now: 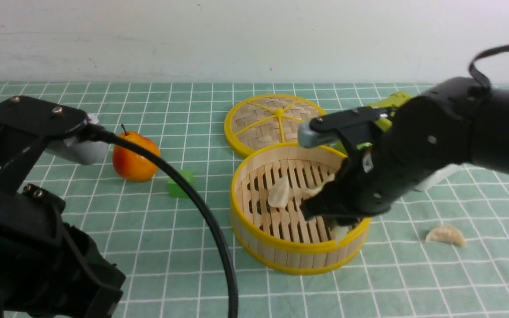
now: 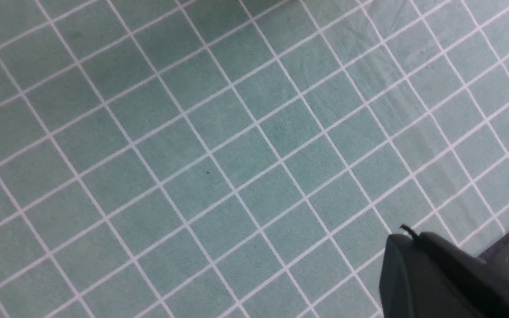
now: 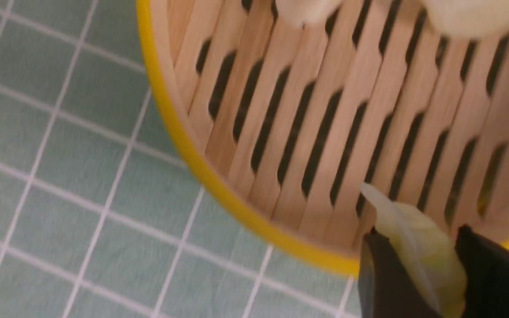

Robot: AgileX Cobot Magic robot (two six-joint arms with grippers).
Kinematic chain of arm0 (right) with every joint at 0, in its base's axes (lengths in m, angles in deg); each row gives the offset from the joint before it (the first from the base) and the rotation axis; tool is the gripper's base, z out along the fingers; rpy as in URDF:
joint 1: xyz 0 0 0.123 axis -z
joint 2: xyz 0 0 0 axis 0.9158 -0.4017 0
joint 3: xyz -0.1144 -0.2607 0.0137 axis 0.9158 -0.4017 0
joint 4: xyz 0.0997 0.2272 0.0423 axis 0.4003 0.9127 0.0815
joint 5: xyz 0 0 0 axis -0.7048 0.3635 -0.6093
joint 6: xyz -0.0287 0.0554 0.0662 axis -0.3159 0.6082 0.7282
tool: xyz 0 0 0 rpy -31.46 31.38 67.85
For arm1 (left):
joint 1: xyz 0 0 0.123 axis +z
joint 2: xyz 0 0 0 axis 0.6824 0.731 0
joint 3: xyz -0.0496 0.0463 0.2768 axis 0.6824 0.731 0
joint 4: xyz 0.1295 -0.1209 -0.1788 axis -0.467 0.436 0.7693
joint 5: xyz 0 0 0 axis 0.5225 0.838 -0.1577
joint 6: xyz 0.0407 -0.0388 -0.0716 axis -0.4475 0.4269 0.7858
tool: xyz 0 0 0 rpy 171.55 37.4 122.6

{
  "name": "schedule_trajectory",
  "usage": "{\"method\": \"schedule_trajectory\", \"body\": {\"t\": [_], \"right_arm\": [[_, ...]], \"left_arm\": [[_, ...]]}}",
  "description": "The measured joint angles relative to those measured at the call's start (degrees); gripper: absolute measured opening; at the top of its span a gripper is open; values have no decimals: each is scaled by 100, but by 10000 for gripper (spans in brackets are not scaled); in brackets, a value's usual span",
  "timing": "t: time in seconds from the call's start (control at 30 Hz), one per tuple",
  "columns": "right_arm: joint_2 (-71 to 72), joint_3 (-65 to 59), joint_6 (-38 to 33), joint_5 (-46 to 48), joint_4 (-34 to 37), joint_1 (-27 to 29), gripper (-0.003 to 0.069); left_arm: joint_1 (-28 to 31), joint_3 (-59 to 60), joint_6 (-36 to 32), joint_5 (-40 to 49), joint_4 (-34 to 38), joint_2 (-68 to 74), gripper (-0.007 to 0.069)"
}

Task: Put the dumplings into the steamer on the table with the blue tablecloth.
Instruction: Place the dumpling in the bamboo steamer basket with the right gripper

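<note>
The bamboo steamer (image 1: 281, 245) stands mid-table on the teal gridded cloth (image 1: 157, 247). One pale dumpling (image 1: 279, 192) lies on its slatted floor, and a second (image 1: 320, 187) is half hidden by my right arm. My right gripper (image 1: 338, 225) is shut on a third dumpling (image 3: 409, 229), holding it just inside the steamer's near rim (image 3: 219, 185), above the slats. A fourth dumpling (image 1: 446, 235) lies on the cloth to the steamer's right. My left gripper (image 2: 407, 240) is shut and empty over bare cloth at the front left.
The woven yellow-spoked lid (image 1: 272, 121) lies flat behind the steamer. A red-orange fruit (image 1: 134, 157) and a green cube (image 1: 181, 183) sit left of it. A yellow-green object (image 1: 393, 104) and a white one (image 1: 435, 179) show behind my right arm.
</note>
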Motion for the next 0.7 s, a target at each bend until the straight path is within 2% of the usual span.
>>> {"method": "schedule_trajectory", "body": {"t": [0.27,0.33,0.43,0.47,0.57,0.7], "right_arm": [[-1687,1374,0,5,-352,0,204],[-1917,1637,0,94,-357,0,227],[-2015,1820,5,265,-357,0,297],[-2008,1944,5,440,-357,0,366],[-1816,2025,-172,747,-357,0,484],[-1244,2018,-527,1254,-321,93,559]], "left_arm": [[0,0,13,367,259,0,-7],[0,0,86,420,259,0,-6],[0,0,149,444,241,0,-4],[0,0,155,444,230,0,-3],[0,0,170,444,150,0,-2],[0,0,170,449,32,0,0]]}}
